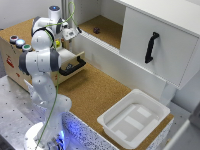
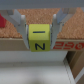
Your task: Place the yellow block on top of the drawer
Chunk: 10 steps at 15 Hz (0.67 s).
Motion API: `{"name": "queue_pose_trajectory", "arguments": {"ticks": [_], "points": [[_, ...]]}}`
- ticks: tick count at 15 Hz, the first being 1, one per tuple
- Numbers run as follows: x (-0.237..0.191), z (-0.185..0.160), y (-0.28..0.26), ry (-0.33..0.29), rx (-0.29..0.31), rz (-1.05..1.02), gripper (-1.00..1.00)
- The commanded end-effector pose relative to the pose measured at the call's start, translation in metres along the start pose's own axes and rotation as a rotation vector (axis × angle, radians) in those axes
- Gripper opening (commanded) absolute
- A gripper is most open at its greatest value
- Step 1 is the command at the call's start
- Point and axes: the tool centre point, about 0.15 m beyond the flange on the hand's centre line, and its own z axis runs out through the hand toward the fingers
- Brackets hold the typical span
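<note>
The yellow block, marked with black letters, sits between my gripper's two fingers, which press on its sides. In the exterior view the gripper points down over the open drawer, at the front edge of the low wooden cabinet, and the yellow block shows only as a small yellow-green spot under it. Below it the drawer with its black bar handle stands pulled out. Whether the block touches the cork top I cannot tell.
Three round buttons sit on the cabinet top at the exterior view's left. A white bin stands on the cork floor at the lower right. A large white cabinet door with a black handle is at the right. A small dark object lies at the back.
</note>
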Motion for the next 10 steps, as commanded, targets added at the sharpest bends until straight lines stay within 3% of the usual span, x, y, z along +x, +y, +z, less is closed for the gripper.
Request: {"name": "queue_pose_trajectory", "arguments": {"ticks": [1,10], "points": [[0.048,0.001,0.006,-0.047,0.008,-0.046,-1.0],[0.062,-0.003,-0.001,-0.041,-0.001,-0.08,-1.0]]}}
